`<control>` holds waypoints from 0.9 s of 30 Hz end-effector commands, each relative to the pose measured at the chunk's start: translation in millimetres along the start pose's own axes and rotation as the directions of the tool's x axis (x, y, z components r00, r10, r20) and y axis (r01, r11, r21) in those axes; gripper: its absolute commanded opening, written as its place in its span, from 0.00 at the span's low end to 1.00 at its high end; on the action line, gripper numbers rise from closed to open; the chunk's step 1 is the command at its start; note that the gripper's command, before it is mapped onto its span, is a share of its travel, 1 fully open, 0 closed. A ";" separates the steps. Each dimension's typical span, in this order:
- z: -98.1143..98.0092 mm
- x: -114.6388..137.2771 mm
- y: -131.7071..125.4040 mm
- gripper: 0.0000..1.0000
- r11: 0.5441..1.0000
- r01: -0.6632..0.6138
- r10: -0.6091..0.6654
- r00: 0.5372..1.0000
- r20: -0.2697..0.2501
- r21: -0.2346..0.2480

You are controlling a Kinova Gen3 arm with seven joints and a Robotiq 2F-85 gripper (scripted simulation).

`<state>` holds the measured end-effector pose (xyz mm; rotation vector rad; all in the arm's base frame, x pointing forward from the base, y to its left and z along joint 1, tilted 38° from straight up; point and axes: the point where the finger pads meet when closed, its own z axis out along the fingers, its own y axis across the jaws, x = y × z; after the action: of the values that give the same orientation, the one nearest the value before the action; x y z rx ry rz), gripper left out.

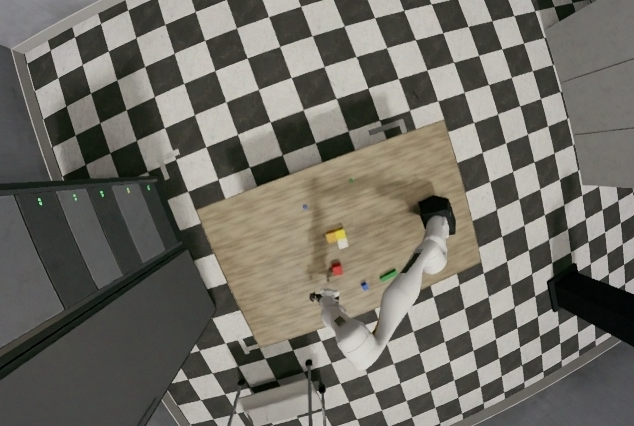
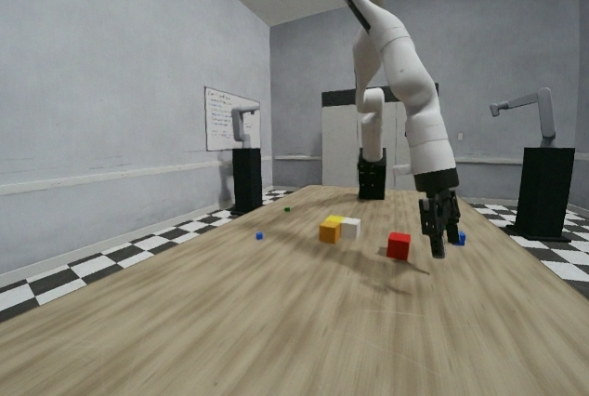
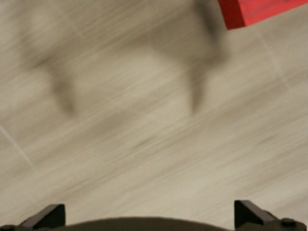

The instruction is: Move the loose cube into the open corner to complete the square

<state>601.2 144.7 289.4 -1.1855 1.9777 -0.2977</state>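
Note:
The loose red cube (image 1: 336, 268) (image 2: 399, 246) (image 3: 273, 6) stands on the table, apart from the other three. An orange cube (image 1: 331, 236) (image 2: 329, 231), a yellow cube (image 1: 341, 233) (image 2: 335, 218) and a white cube (image 1: 343, 243) (image 2: 350, 228) form an L, with yellow at the bend. The open corner between orange and white faces the red cube's side. My gripper (image 2: 446, 247) (image 3: 149, 213) is open and empty, above the table beside the red cube, on the side away from the L. In the wrist view the red cube is cut off at the top right.
A blue cube (image 1: 364, 286) (image 2: 460, 238) and a green block (image 1: 388, 275) lie near the table edge on the gripper's side. A small blue cube (image 1: 305, 206) (image 2: 259, 235) and a small green piece (image 1: 351, 180) (image 2: 286, 209) lie beyond the L.

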 end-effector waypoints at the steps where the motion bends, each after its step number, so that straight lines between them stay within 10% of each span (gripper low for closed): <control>1: -14.6 20.5 16.1 1.00 0.997 0.072 -0.073 0.996 -0.055 -0.017; 27: -34.2 50.7 35.4 1.00 0.985 0.163 -0.168 0.978 -0.126 -0.048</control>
<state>551.5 121.7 268.5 -1.3565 2.0035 -0.4088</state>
